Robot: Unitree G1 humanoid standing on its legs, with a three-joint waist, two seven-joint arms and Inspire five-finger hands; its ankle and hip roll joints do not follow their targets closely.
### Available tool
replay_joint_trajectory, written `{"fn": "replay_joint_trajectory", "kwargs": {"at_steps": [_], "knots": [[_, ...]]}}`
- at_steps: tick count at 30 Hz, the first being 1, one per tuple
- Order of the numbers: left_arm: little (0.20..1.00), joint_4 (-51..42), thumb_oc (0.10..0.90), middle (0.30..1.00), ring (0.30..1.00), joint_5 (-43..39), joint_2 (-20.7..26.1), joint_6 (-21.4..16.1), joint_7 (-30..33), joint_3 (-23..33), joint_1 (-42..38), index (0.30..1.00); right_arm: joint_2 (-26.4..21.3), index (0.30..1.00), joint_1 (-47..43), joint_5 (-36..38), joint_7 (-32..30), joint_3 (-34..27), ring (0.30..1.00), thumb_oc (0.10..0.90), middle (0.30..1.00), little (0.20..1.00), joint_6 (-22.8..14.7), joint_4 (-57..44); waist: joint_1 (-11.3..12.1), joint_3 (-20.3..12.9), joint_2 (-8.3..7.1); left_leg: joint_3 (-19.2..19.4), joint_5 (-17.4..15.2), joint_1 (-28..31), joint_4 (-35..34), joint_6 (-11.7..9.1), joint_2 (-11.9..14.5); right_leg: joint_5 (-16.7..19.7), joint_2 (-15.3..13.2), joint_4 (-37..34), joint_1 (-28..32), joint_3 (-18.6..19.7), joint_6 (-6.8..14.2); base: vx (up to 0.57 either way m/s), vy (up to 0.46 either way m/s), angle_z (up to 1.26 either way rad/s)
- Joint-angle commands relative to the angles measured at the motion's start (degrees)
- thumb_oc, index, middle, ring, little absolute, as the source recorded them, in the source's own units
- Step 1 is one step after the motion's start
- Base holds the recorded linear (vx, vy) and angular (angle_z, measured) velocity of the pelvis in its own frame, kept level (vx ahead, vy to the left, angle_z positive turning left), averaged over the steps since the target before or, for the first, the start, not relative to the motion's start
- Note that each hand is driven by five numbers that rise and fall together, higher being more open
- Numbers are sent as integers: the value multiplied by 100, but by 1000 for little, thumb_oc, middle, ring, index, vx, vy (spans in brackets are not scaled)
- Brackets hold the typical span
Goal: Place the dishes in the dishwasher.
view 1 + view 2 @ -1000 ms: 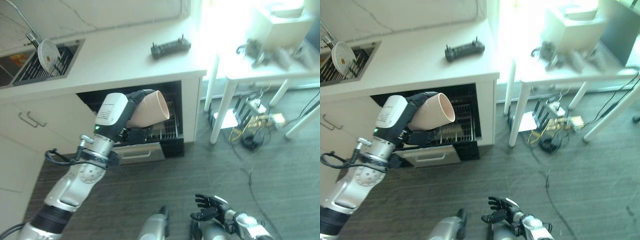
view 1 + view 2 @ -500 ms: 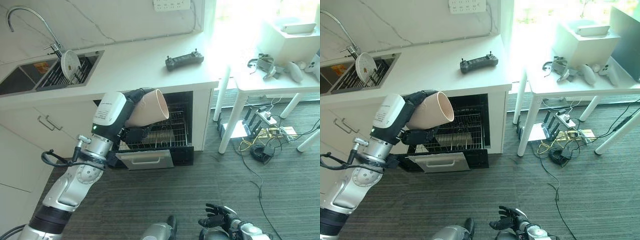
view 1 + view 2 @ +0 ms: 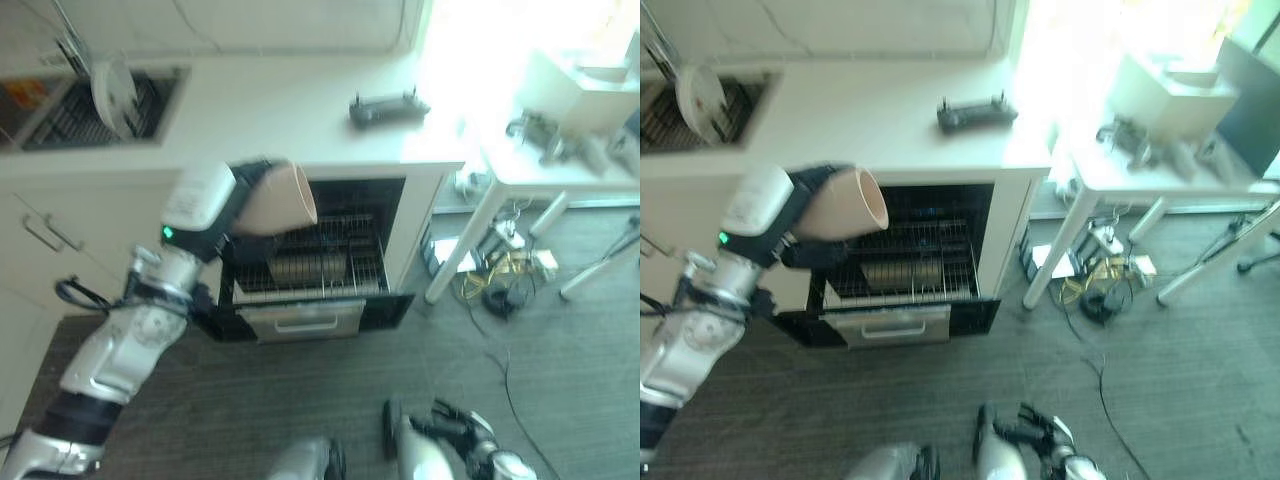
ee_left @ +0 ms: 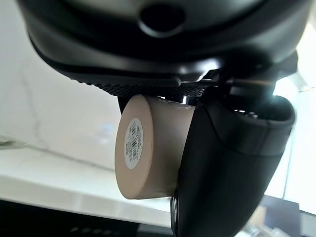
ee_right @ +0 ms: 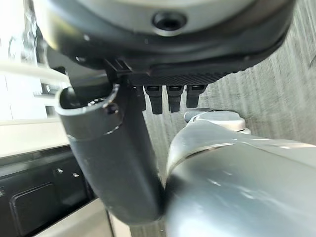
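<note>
My left hand (image 3: 243, 183) is shut on a beige cup (image 3: 277, 198), which lies on its side with its mouth towards the right. In the left wrist view the cup's labelled base (image 4: 134, 143) shows, with the thumb (image 4: 222, 168) curled round its side. The cup hangs in front of the upper left of the open dishwasher (image 3: 392, 228), above its wire rack (image 3: 335, 262), which is pulled part way out. A white plate (image 3: 108, 84) stands upright in the sink's rack. Low over the floor, my right hand (image 3: 458, 427) is open and holds nothing.
A black controller (image 3: 388, 108) lies on the white counter (image 3: 270, 110) above the dishwasher. The dishwasher's front panel (image 3: 300, 322) juts out over the grey floor. A white table (image 3: 545, 165) stands to the right, with cables and a power strip (image 3: 505, 270) under it.
The whole view has shifted, so the camera has moved. The cup stays in my left hand before the dishwasher's opening, now a little further left. My right hand stays low.
</note>
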Motion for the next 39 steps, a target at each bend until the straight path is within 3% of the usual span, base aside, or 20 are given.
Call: {"fn": "replay_joint_trajectory", "kwargs": {"at_steps": [1,5,6,7,8,11,13,19,24,27,30,31,33,36,39], "knots": [[300,-773,400,300,300,-350,34,-122,495,471,-548,300,-248,900,53,101,54,239,900,800,900,900,-29,22,-31,-394,219,-125,-3,614,-999,-345,334,-36,350,-286,569,-168,6,212,-314,14],[300,-855,400,300,300,-242,-31,-66,561,453,-511,300,-384,900,141,114,-125,230,900,800,900,900,-58,51,-79,-439,168,-26,186,852,-999,-483,481,-475,491,-286,1017,-84,-308,242,-265,33],[300,-882,400,300,300,-262,-38,-63,554,462,-514,300,-442,900,145,110,-161,207,900,800,900,900,-78,73,-55,-396,123,0,310,889,-999,-508,448,-517,471,-286,1128,-46,-354,256,-240,2],[300,-907,400,300,300,-305,-40,-83,535,477,-539,300,-588,900,141,141,-208,121,900,800,900,900,-136,168,21,-257,45,-11,697,804,-940,-599,467,-582,445,-286,1346,11,-482,179,-170,-7],[300,-907,400,300,300,-305,-40,-83,535,477,-539,300,-588,900,141,141,-208,121,900,800,900,900,-136,168,21,-257,45,-11,697,804,-940,-599,467,-582,445,-286,1346,11,-482,176,-69,-10],[300,-903,400,300,300,-324,-92,-142,547,519,-542,300,-766,900,84,135,-174,-94,900,800,900,900,-221,402,0,-181,255,-332,899,350,-999,-919,821,-679,550,-286,1432,-139,-548,93,137,14],[300,-866,400,300,300,-224,-269,-169,519,439,-688,300,-824,900,67,246,-214,-179,900,800,900,900,-212,420,-63,-196,318,-235,1031,0,-999,-1116,1135,-829,348,-286,1500,-399,-548,70,263,8],[300,-862,400,300,300,-2,-448,-325,386,370,-673,300,-566,900,218,766,-572,-284,900,800,900,900,-105,266,-118,-374,371,-308,737,63,-999,-1112,1020,-747,84,-286,1465,-505,-368,70,205,10],[300,-852,400,300,300,-147,-338,-272,460,310,-607,300,-410,900,378,1053,-1000,-550,900,800,900,900,-194,184,-150,-496,321,-98,558,128,-999,-1009,1000,-738,12,-286,1366,-437,-233,36,66,-8],[300,-860,400,300,300,-255,-274,-189,598,307,-480,300,-466,900,566,1411,-1384,-935,900,800,900,900,-688,-289,-221,-554,217,149,444,171,-999,-945,1065,-707,16,-286,1224,-310,-155,-16,-17,-39],[300,-802,400,300,300,-1084,-304,-385,553,358,-368,300,-506,900,751,1628,-1773,-1199,900,800,900,900,-1054,-1194,-307,-592,143,259,407,196,-999,-911,1100,-687,41,-286,1164,-208,-143,-12,-32,-39],[300,-751,400,300,300,-2043,-522,-567,388,412,-302,300,-514,900,862,1710,-2014,-1438,900,800,900,900,-1539,-1679,-376,-598,87,307,372,243,-999,-878,1104,-686,59,-286,1165,-145,-132,10,-48,-35],[300,-574,400,300,300,-3089,-1290,-867,193,356,-183,300,-472,900,986,1671,-2304,-1831,900,800,900,900,-2061,-2542,-503,-615,12,397,287,349,-999,-823,1103,-706,102,-286,1176,-22,-113,4,-42,-21],[300,-424,400,300,300,-3351,-1824,-1031,186,255,-115,300,-478,900,985,1585,-2465,-2002,900,800,900,900,-2210,-3263,-593,-622,-47,469,287,387,-999,-791,1113,-664,131,-286,1143,61,-126,-5,-15,-33],[300,-66,400,300,300,-3525,-2644,-1267,942,91,-12,300,-476,900,926,1236,-2394,-1949,900,800,900,900,-2466,-4899,-775,-628,-122,560,232,496,-999,-734,1109,-640,185,-286,1112,254,-123,-4,10,-46]]}}
